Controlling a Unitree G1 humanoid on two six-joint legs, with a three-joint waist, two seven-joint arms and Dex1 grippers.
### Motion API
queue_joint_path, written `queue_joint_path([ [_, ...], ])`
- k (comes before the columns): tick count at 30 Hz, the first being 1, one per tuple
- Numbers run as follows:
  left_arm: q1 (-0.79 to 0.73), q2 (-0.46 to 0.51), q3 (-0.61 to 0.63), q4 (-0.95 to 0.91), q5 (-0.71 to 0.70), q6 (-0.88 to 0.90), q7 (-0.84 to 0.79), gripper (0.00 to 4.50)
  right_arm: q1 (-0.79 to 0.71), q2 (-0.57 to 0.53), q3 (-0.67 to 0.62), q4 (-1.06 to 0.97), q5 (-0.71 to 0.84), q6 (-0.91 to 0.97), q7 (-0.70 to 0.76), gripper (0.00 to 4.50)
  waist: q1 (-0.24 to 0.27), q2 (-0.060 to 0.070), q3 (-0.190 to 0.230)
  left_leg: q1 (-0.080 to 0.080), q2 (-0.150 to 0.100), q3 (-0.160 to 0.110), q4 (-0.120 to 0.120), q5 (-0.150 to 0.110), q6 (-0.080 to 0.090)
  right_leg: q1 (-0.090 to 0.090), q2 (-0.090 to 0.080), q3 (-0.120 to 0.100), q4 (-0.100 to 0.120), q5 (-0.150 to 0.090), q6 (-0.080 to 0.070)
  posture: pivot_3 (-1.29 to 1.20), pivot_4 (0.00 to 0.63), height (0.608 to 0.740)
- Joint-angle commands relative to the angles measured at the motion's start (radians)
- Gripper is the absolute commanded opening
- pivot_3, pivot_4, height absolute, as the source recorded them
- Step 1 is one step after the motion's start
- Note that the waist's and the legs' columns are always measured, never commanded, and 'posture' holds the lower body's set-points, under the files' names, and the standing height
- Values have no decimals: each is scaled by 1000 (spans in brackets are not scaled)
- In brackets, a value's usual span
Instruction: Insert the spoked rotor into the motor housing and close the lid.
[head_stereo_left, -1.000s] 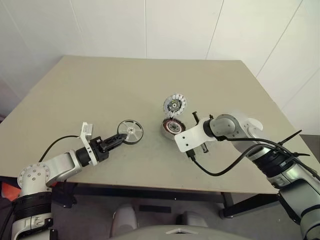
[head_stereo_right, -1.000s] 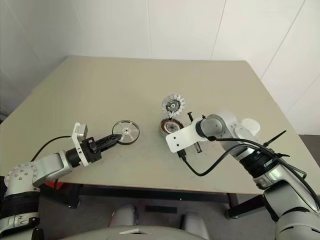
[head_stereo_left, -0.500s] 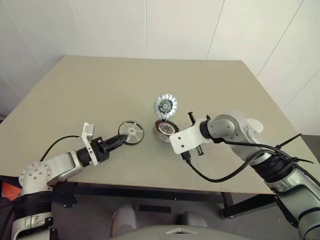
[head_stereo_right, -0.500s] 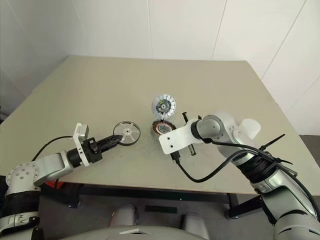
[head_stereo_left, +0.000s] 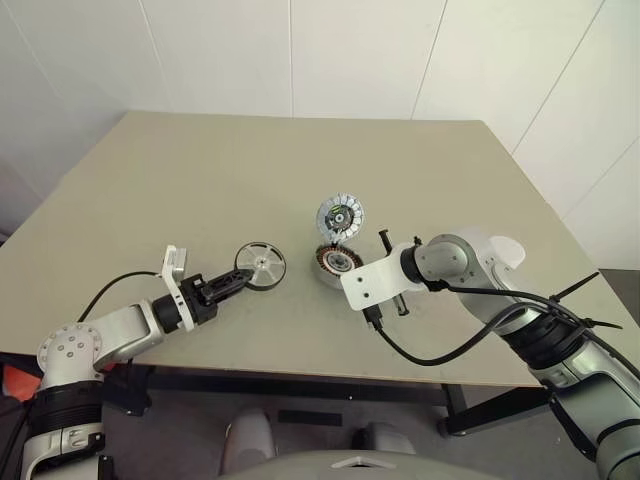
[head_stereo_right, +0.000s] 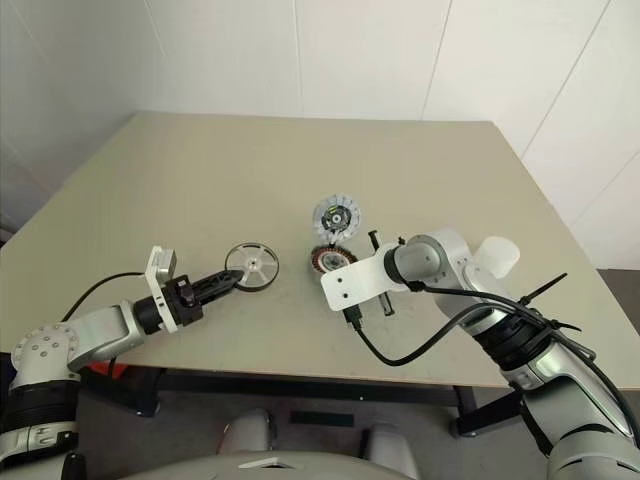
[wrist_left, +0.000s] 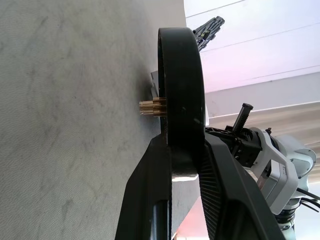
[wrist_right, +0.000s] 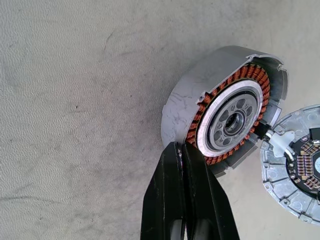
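Shifted leftward with its raised lid, the motor housing sits just beyond the right gripper's 2 closed fingers. Left wrist view: the left gripper clamps the spoked rotor edgewise.

On the bench, the left end effector grips the spoked rotor. The motor housing sits further right, its lid tilted up behind it.

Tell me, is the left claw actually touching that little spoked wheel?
Touching. In the left wrist view, the left gripper has both black fingers pressed against the spoked rotor's dark rim, clamping it edge-on.
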Motion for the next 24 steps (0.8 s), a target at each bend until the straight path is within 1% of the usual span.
queue_joint_path([
  [1,-24,12,17,-14,-3,-12,-20,502,-6,-7,-31,-22,8,5,1,602,0,0,0,0,0,0,0,0,0,0,0,0,0,0,0,0,0,740],
  [2,-24,12,17,-14,-2,-12,-21,502,-7,-4,-33,-23,8,10,-2,981,0,0,0,0,0,0,0,0,0,0,0,0,0,0,0,0,0,740],
  [5,-29,11,16,-11,1,-11,-21,502,-11,5,-43,-38,26,26,1,1914,0,0,0,0,0,0,0,0,0,0,0,0,0,0,0,0,0,740],
  [12,-77,0,-36,7,17,31,-47,502,-46,6,-88,-83,72,75,2,1914,1,0,0,1,0,0,0,0,0,1,0,0,1,0,0,0,0,740],
  [16,-117,-8,-96,57,91,56,-106,502,-86,45,-110,-63,61,139,-42,1914,0,0,0,2,-1,0,0,0,0,1,0,0,2,0,0,0,0,740],
  [20,-184,-27,-134,137,157,70,-187,502,-91,72,-118,-50,38,200,-90,1914,0,0,0,3,0,0,0,1,-1,0,0,0,5,0,0,0,0,740],
  [24,-259,-87,-188,233,260,62,-264,502,-87,96,-117,-49,13,244,-144,1914,4,0,0,3,-2,0,0,1,-1,0,-1,0,6,0,0,0,0,740],
])
